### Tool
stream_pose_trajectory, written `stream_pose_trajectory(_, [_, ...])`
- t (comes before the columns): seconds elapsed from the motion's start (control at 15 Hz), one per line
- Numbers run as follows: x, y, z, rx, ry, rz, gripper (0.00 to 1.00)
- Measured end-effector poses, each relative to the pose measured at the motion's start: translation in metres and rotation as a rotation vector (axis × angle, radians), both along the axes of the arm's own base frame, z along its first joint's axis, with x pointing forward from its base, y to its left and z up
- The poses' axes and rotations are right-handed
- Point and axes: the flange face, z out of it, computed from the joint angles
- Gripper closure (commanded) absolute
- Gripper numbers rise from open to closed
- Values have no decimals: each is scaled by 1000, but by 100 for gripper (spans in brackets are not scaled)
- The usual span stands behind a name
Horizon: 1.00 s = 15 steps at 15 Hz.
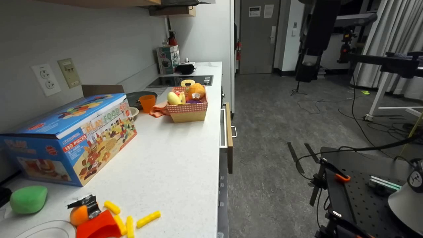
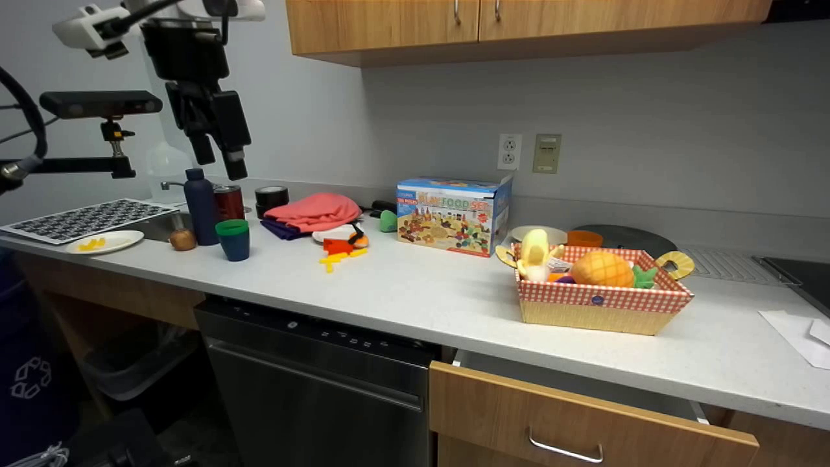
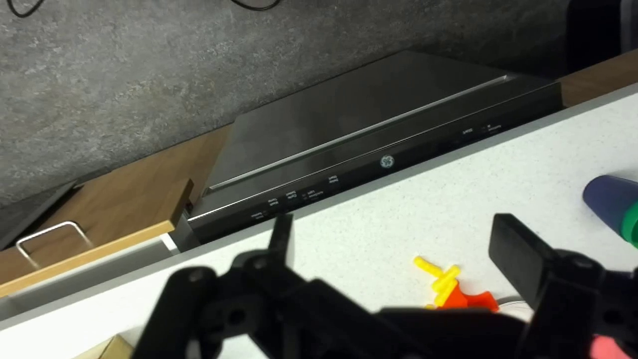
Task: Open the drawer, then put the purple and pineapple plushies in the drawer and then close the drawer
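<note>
I'd worry first about the dark purple plushie: only a sliver of it shows, low in the tan basket with a red-checked rim, so a grab for it could easily pinch a neighbour instead, or snag the rim and drag the whole basket along. Just beside it sits the plump orange pineapple plushie, green leaves and all; it looks fat enough that, left standing high, it could catch under the white speckled countertop and jam the wooden-fronted drawer on closing. That drawer already stands partway out, though I can't make out what, if anything, it holds. A pale yellow peeled-banana plushie sticks up at one end of the basket, and a yellow ring-shaped toy seems perched at the opposite rim, ready to be knocked off. The black two-fingered gripper hangs well apart from basket and drawer, spread wide with nothing between its fingers.
</note>
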Motion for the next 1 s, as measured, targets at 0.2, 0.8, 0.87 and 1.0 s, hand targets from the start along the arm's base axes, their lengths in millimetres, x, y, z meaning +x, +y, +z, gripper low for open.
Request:
stream_pose_trajectory(0.2, [14,-52,-5,-36,25,-92,0])
stream_pose_trajectory(0.8, [46,-211,-42,-119,150,-331,0])
stream_pose_trajectory(0.87, [48,-211,-42,-121,152,-331,0])
stream_pose_trajectory(1.0, [50,-211,-42,-123,151,-330,0])
